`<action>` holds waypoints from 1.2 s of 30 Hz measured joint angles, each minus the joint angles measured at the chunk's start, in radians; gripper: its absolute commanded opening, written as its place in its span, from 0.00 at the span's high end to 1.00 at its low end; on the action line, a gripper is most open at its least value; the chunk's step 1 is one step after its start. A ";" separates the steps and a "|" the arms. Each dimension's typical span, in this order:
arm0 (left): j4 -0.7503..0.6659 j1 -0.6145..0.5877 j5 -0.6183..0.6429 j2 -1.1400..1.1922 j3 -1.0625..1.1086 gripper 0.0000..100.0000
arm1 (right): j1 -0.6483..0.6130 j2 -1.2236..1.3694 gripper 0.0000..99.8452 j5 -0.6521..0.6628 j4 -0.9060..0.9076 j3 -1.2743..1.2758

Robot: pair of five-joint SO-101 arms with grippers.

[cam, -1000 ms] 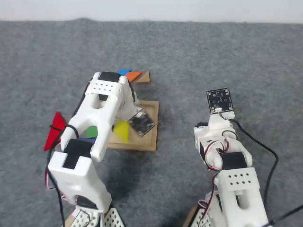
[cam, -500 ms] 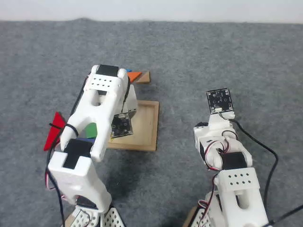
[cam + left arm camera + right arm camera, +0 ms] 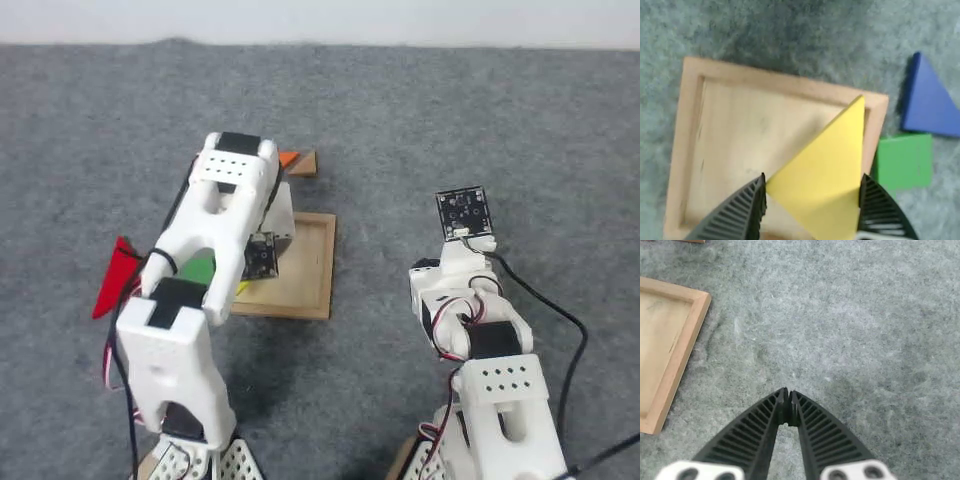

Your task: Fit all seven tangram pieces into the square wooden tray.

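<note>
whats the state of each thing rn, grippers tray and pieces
left gripper, shut on the yellow triangle
right gripper, shut, empty, over the carpet
yellow triangle, held over the tray, one corner across its rim
tray, visible floor bare
blue triangle, flat on the carpet outside the tray
green square, flat on the carpet beside the tray
red piece, on the carpet outside the tray
orange piece, on the carpet outside the tray

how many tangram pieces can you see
6: yellow triangle in the left gripper over the tray; green square and blue triangle beside it; red piece farther out; orange piece and wood-coloured piece beyond the tray. More may be hidden.
</note>
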 measured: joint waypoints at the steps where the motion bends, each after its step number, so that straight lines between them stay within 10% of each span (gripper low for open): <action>1: 0.000 -0.008 0.000 0.015 -0.023 0.99 | 0.000 0.000 0.99 0.000 0.000 0.000; 36: 0.098 -0.020 -0.006 0.209 -0.233 0.95 | 0.000 0.000 0.99 0.000 0.000 0.000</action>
